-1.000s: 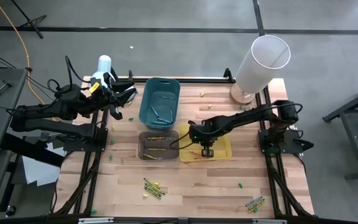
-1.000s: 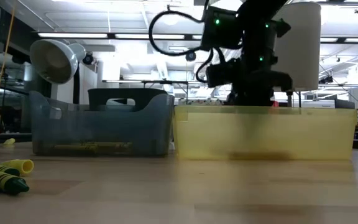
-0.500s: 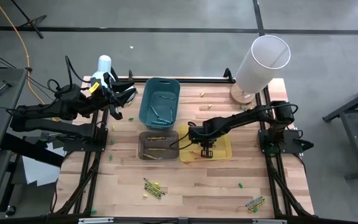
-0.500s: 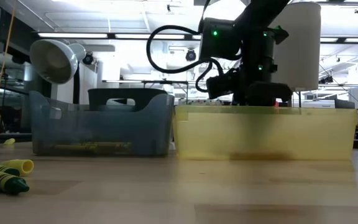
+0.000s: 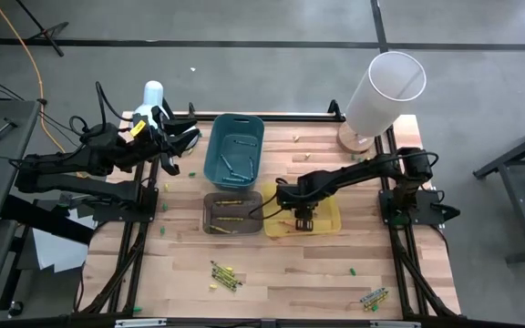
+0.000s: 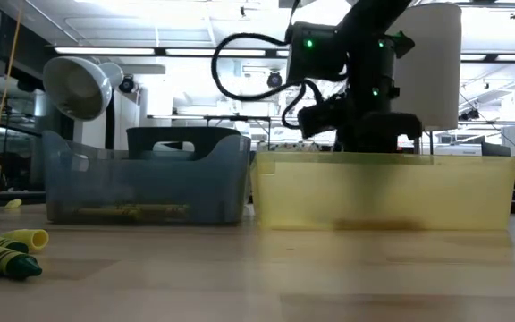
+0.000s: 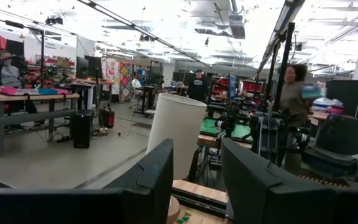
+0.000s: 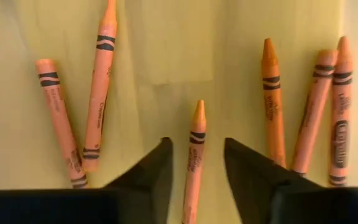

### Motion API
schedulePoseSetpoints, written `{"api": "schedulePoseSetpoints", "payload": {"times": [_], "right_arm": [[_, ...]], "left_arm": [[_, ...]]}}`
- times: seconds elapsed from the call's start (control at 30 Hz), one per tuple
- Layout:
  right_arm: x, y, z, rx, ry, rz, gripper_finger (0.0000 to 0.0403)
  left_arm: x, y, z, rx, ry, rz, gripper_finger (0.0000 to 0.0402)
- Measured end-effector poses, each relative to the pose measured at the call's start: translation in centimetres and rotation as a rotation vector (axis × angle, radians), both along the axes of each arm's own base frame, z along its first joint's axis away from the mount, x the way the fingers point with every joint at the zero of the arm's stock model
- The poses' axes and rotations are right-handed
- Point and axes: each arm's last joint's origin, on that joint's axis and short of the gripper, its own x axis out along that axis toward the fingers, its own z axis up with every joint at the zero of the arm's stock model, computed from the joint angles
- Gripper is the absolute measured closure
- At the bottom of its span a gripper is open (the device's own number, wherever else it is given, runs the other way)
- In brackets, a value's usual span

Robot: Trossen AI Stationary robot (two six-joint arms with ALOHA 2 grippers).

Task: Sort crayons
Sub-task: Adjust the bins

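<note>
High view, bins: yellow bin (image 5: 324,221), grey bin (image 5: 210,215) and teal bin (image 5: 219,157) sit mid-table; I see crayons already in each.
High view, right gripper (image 5: 303,220): over the yellow bin, near its middle.
High view, left gripper (image 5: 173,153): parked at the table's far left corner beside the white lamp (image 5: 153,94).
High view, unsorted: loose crayons (image 5: 224,273) near the front edge, left of centre; second cluster (image 5: 374,297) by the front right corner.
Low view: yellow and green crayons (image 6: 5,250) lie on the wood at the left; right arm hangs into the yellow bin.
Left wrist view: fingers (image 7: 151,180) part-open, nothing between them; white cylinder (image 7: 176,134) ahead.
Right wrist view: claw apart, an orange crayon (image 8: 193,158) lying between the fingers on the bin floor, not gripped; five more orange crayons around it.
Progress, my read: well under way, this drop looks done; two floor clusters left to sort.
</note>
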Motion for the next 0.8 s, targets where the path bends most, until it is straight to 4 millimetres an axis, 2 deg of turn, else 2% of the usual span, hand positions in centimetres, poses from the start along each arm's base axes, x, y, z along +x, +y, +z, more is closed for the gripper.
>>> {"api": "schedulePoseSetpoints", "payload": {"times": [0.17, 0.33, 0.43, 0.57, 0.7, 0.8], "right_arm": [[0.3, 0.0, 2.7, 0.003, -0.047, 0.118, 0.0206], [-0.8, -0.7, 7.1, -0.002, -0.132, 0.112, 0.0195], [-2.6, -1.2, 9.5, -0.011, -0.187, 0.061, 0.0194], [-6.2, -1.5, 11.1, -0.013, -0.243, -0.048, 0.0194], [-10.2, -1.5, 11.2, 0.021, -0.292, -0.165, 0.0194], [-12.2, -1.3, 10.9, 0.056, -0.364, -0.242, 0.0194]], "left_arm": [[0.0, 0.0, 0.0, 0.001, 0.000, 0.000, 0.0282], [0.0, 0.0, 0.0, 0.001, 0.001, 0.000, 0.0282], [0.0, 0.0, 0.0, 0.001, 0.002, 0.000, 0.0282], [0.0, 0.0, -0.1, 0.000, 0.012, 0.000, 0.0282], [0.0, 0.0, -0.2, -0.001, 0.019, 0.000, 0.0282], [0.0, 0.0, -0.2, -0.001, 0.019, 0.000, 0.0282]]}}
